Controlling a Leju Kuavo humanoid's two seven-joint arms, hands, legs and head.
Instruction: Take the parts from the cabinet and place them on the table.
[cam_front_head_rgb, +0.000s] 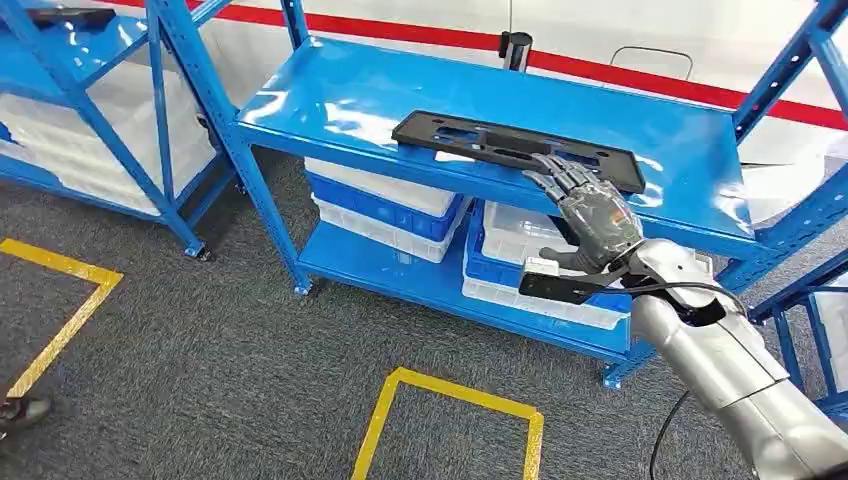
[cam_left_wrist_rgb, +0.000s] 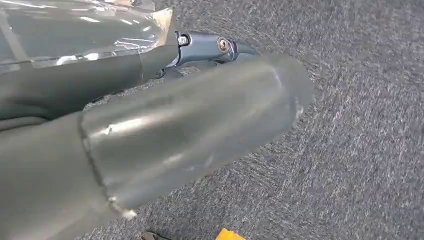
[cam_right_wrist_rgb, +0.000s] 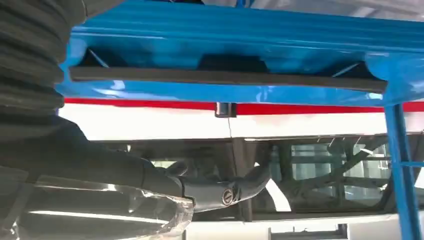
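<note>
The long black part (cam_front_head_rgb: 515, 148) lies flat on the top shelf (cam_front_head_rgb: 330, 100) of the blue cabinet, toward the shelf's front edge and right of its middle. Its long axis runs roughly along that front edge, nearly parallel to it. The right hand (cam_front_head_rgb: 590, 205) reaches up from below the front edge, and its fingers (cam_front_head_rgb: 555, 175) lie over the near side of the part close to its right end, seemingly touching it. The fingers look partly spread and slightly curled; whether they have actually closed around the part cannot be told. In the right wrist view the part (cam_right_wrist_rgb: 227, 76) shows as a dark strip lying across the shelf's blue edge, beyond the hand (cam_right_wrist_rgb: 220, 192).

The right hand is clearly the nearer one. The left hand (cam_left_wrist_rgb: 150, 135) hangs over the grey carpet floor (cam_left_wrist_rgb: 360, 150), and its finger state cannot be told.

The part is a flat, narrow plastic-looking strip, matte black, with raised ribs and a few slots along its length. It looks stiff and light. Since the hand meets it near one end, it would probably tip when lifted.
</note>
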